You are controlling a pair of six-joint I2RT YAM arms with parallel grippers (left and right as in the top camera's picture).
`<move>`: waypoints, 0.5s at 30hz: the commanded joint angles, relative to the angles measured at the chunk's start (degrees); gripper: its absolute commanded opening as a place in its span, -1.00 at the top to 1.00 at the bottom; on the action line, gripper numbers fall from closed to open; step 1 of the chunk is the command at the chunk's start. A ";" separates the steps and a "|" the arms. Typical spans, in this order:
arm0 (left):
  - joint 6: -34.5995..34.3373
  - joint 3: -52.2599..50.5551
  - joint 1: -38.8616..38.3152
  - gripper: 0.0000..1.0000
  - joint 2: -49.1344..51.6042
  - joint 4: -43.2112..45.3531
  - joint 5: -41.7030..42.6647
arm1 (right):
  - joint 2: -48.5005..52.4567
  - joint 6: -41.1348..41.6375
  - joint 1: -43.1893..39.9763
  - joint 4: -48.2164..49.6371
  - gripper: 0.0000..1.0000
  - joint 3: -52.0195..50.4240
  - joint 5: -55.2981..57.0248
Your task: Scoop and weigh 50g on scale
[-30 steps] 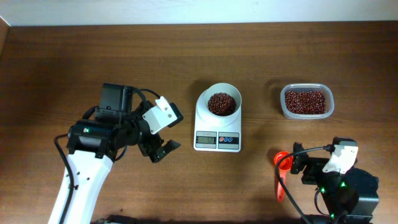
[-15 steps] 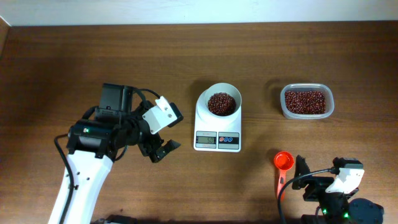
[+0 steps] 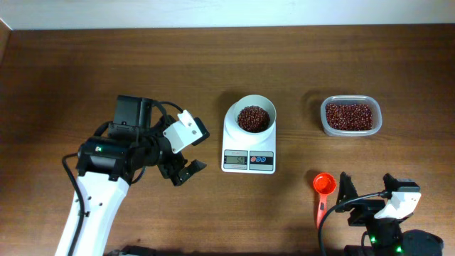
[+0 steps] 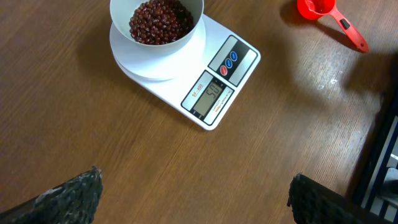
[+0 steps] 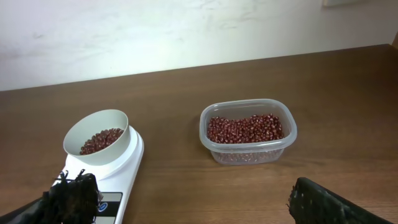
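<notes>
Bowl (image 4: pixel 155 53) of beans (image 4: pixel 160 22) sits on scale (image 4: pixel 186 73); display (image 4: pixel 208 98) perhaps reads fifty.

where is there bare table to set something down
Widest bare wood: the far strip of the brown wooden table, behind the white digital scale and clear plastic tub of red-brown beans. The gap between them is free. Crowded: around the red plastic scoop, near right.

scale (image 3: pixel 249 146) white, blue and red buttons (image 3: pixel 261 161) | beans (image 3: pixel 348 116) red-brown | scoop (image 3: pixel 324 183) red | table (image 3: pixel 71 71) dark-brown wood grain
</notes>
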 commanded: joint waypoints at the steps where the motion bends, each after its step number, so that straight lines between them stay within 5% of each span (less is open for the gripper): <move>1: 0.35 0.79 0.28 -0.98 -0.55 0.04 0.17 | -0.39 0.42 0.35 0.26 -0.98 0.26 -0.74; 15: 0.35 0.79 0.28 -0.98 -0.55 0.04 0.17 | -0.48 0.44 0.20 25.79 -0.98 -19.37 -7.06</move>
